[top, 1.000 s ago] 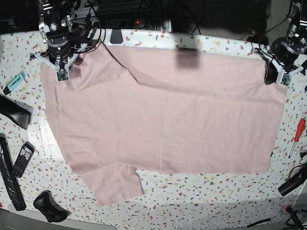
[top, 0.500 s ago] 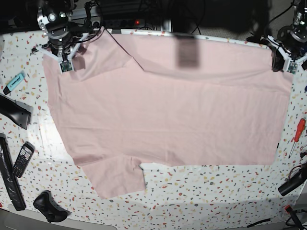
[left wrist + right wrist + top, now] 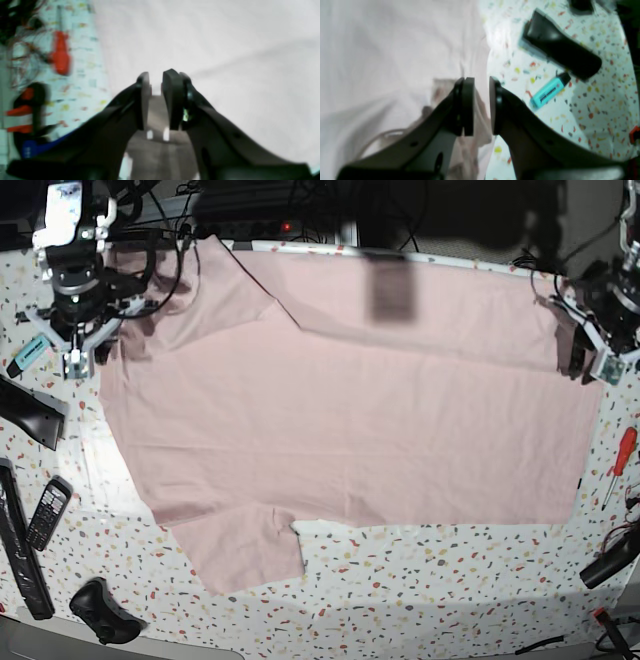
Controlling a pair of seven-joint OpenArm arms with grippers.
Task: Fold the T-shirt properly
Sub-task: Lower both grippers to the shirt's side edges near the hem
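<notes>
Cotton in a pale pink, the T-shirt (image 3: 350, 410) lies spread plain side up over most of the speckled terrazzo-pattern table (image 3: 420, 580), its cloth soft and matte with shallow creases; one short sleeve juts toward the near edge, and a long diagonal fold runs across the far part. At the far corner on the base view's left, the right gripper (image 3: 78, 358) hangs at the shirt's sleeve edge; its wrist view shows the two flat black pads (image 3: 468, 107) standing a narrow gap apart, with bunched pink fabric showing in and below that gap, though the blur makes it hard to say whether the cloth is actually pinched. At the opposite far corner the left gripper (image 3: 590, 365) sits over the shirt's hem; its smooth, dark, wedge-shaped jaws are likewise slightly parted in its wrist view, above fabric, and a hold cannot be told. Beside the shirt lie a turquoise highlighter (image 3: 548, 91) with a black cap, a glossy black tapered object (image 3: 560, 53), an orange-handled screwdriver (image 3: 622, 460), and a keypad phone (image 3: 47, 512).
</notes>
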